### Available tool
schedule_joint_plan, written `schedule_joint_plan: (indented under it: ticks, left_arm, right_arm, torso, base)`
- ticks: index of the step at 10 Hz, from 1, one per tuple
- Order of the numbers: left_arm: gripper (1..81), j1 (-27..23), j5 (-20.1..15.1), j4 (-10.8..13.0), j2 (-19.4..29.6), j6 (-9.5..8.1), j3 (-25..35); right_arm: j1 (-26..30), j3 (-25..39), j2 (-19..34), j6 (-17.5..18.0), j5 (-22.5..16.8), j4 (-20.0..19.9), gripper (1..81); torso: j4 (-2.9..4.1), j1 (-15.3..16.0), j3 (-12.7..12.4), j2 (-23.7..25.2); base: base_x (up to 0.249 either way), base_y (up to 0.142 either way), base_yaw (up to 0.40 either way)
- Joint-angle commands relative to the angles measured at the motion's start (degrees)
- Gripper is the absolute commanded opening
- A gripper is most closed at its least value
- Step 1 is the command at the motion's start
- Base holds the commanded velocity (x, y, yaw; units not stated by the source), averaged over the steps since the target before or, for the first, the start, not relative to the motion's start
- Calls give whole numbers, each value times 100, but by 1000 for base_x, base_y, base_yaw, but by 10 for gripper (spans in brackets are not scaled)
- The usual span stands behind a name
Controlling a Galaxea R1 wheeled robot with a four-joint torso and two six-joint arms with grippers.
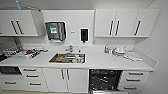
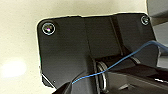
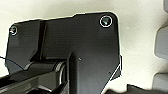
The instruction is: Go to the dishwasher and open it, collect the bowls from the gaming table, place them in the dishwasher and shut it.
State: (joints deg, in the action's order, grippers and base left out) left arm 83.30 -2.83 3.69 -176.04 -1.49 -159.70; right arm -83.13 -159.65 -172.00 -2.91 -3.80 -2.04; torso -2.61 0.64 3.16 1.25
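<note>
Both wrist plates (dark, round corner fittings) face pale floor.

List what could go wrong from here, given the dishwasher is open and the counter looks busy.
1. The dishwasher stands open with its door down near the floor; the base could bump it on a close approach.
2. The worktop to the right of the sink carries stacked dishes near the opening; an arm swinging in could knock them.
</note>
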Motion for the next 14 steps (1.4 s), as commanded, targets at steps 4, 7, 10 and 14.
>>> schedule_joint_plan:
  ticks: [4,7,10,14]
  left_arm:
    - [811,-327,-324,-18,-10,-1,-18]
    - [811,-327,-324,-9,7,-1,-18]
    - [811,-327,-324,0,16,8,-18]
    - [811,-318,-324,17,51,26,-18]
  right_arm:
    - [327,-74,-101,28,-261,45,811]
    - [301,-48,-118,28,-200,37,811]
    - [301,-39,-127,28,-200,45,811]
    - [301,-48,-119,28,-200,45,811]
  torso:
    - [0,-2,0,0]
    - [0,-2,0,0]
    - [0,-2,0,0]
    - [0,-2,0,0]
  base:
    - [0,0,0]
    - [0,0,0]
    - [0,0,0]
    - [0,0,0]
